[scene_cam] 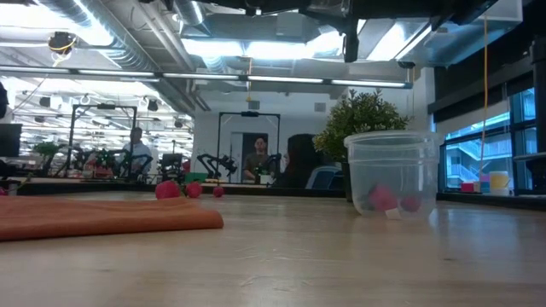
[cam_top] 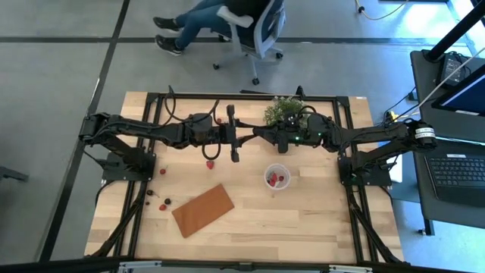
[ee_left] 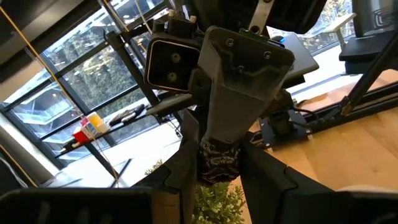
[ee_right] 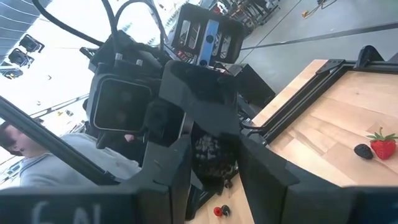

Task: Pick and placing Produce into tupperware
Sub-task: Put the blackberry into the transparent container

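My two grippers meet tip to tip high over the middle of the table, left gripper (cam_top: 242,137) and right gripper (cam_top: 250,137), each turned a quarter against the other. A dark blackberry (ee_left: 219,163) (ee_right: 216,155) sits between both pairs of fingers. The clear round cup (cam_top: 276,177) (scene_cam: 394,175) stands upright on the table near the right arm, with red pieces (scene_cam: 382,198) at its bottom. Loose strawberries (cam_top: 210,164) and dark berries (cam_top: 164,205) lie on the wood on the left side. My left gripper (ee_left: 219,177) has the blackberry pinched between its two fingers, coming level from the table's left. The berry is lifted clear of the table. My right gripper (ee_right: 214,174) pinches the same blackberry's other sides (ee_right: 205,163), coming level from the table's right, its fingers crossed against the left gripper's.
A folded brown cloth (cam_top: 203,210) (scene_cam: 102,217) lies near the front, left of the cup. A green potted plant (cam_top: 284,110) (scene_cam: 363,115) stands by the far edge under the right arm. A person sits on a chair (cam_top: 254,30) beyond the table.
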You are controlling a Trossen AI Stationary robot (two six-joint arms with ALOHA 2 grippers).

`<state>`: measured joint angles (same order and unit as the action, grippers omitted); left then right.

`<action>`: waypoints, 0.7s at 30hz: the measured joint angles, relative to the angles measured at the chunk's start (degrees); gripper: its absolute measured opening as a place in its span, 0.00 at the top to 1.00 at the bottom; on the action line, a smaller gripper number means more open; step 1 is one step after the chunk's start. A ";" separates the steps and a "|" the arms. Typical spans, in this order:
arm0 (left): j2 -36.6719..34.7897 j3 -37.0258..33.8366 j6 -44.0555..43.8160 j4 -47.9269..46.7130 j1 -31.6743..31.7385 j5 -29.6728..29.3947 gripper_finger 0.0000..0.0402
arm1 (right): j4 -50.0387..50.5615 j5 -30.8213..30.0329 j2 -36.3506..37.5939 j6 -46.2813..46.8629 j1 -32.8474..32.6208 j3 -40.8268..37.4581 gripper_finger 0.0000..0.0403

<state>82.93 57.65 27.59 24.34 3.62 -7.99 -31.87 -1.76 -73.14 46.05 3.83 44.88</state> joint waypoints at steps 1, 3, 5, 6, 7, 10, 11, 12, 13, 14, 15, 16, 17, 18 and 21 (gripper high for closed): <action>0.01 0.00 0.00 -0.01 0.00 0.01 0.75 | 0.02 0.14 -0.01 -0.01 -0.02 0.00 0.68; -0.01 0.00 0.02 0.01 0.00 0.02 0.75 | 0.02 0.29 0.00 -0.01 -0.02 0.00 0.68; 0.01 0.00 0.04 0.40 0.00 0.04 0.75 | 0.02 0.38 0.01 -0.01 -0.02 0.00 0.68; 0.01 0.00 0.08 0.74 0.00 0.07 0.75 | 0.00 0.50 -0.01 -0.01 -0.02 0.00 0.68; 0.01 0.00 0.09 1.01 0.02 0.07 0.75 | -0.01 0.58 0.00 -0.01 -0.03 0.00 0.68; 0.01 0.00 0.59 1.08 0.10 0.15 0.75 | -0.03 1.61 0.01 -0.03 -0.02 0.00 0.71; 0.01 0.00 1.10 1.07 0.13 0.24 0.75 | 0.00 1.59 0.01 -0.17 -0.02 0.00 0.72; 0.01 0.00 1.42 1.06 0.14 0.21 0.75 | 0.00 1.61 0.01 -0.45 -0.02 0.00 0.73; 0.01 0.00 1.53 1.07 0.13 0.20 0.75 | 0.00 1.62 0.01 -1.09 -0.01 0.00 0.75; 0.01 0.00 1.55 1.07 0.13 0.20 0.75 | 0.00 1.62 0.01 -1.36 -0.01 0.00 0.76; 0.01 0.00 1.55 1.07 0.13 0.18 0.75 | 0.00 1.62 0.02 -1.41 0.00 0.00 0.77; 0.01 0.00 1.53 1.07 0.13 0.17 0.75 | 0.00 1.62 0.03 -1.42 0.00 0.00 0.77; 0.01 0.00 1.53 1.07 0.13 0.17 0.75 | 0.00 1.62 0.03 -1.52 0.03 0.00 0.77; 0.01 0.00 1.53 1.07 0.12 0.17 0.75 | 0.00 1.64 0.03 -1.60 0.03 0.00 0.77; 0.01 0.00 1.51 1.05 -0.04 0.09 0.74 | 0.00 1.80 0.03 -1.58 0.00 0.00 0.77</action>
<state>82.94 57.65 29.10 25.39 3.57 -7.90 -31.88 0.05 -73.10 44.47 3.84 44.88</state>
